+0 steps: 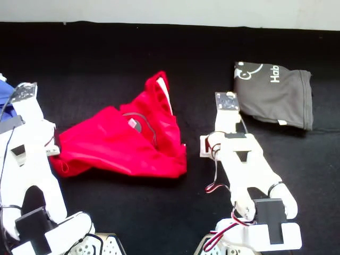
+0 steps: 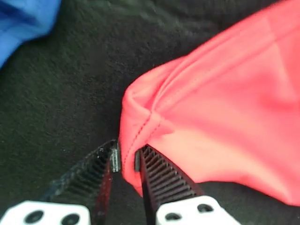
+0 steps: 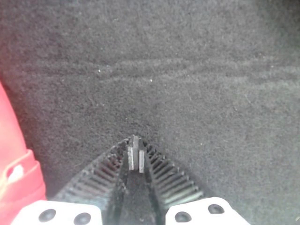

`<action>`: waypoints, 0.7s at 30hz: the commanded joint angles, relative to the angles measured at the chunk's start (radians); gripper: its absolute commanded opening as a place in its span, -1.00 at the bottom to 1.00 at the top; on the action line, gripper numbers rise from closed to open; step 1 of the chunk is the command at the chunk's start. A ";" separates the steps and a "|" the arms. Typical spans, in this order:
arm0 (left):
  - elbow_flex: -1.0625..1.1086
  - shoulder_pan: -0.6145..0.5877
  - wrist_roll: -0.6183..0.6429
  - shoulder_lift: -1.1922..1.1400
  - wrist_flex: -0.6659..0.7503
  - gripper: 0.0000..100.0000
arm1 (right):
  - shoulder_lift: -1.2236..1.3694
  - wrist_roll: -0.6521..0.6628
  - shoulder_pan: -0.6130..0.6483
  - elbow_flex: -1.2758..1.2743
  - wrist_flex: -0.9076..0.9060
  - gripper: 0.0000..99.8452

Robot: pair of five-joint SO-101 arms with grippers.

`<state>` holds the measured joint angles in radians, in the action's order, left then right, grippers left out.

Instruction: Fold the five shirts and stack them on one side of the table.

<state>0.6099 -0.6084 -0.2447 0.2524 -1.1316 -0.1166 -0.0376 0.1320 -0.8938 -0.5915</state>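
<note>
Crumpled red shirt [image 1: 122, 143], folded black shirt [image 1: 273, 95] apart.

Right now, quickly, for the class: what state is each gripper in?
Left gripper: closed on the red shirt edge.
Right gripper: closed, holding nothing, above the black table.

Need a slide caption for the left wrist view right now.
Left gripper pinches a folded edge of the red shirt on the black table, a blue shirt lying apart nearby.
</note>
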 commanded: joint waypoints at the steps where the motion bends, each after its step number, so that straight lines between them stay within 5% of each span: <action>1: -0.079 0.050 -0.054 0.038 -0.121 -0.72 | 0.002 -0.005 -0.042 -0.002 -0.015 -0.98; 9: -0.366 0.255 -0.054 0.027 -0.255 -0.62 | 0.002 -0.008 -0.042 -0.002 -0.015 -0.98; 15: -0.375 0.426 0.140 -0.015 -0.023 -0.61 | 0.002 -0.008 -0.042 -0.002 -0.015 -0.98; 21: -0.378 0.503 0.206 -0.232 0.114 -0.61 | 0.002 -0.009 -0.042 -0.002 -0.015 -0.98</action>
<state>0.2662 -0.1312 -0.0683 0.0928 -1.0840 -0.1166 -0.0391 0.1320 -0.8938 -0.5915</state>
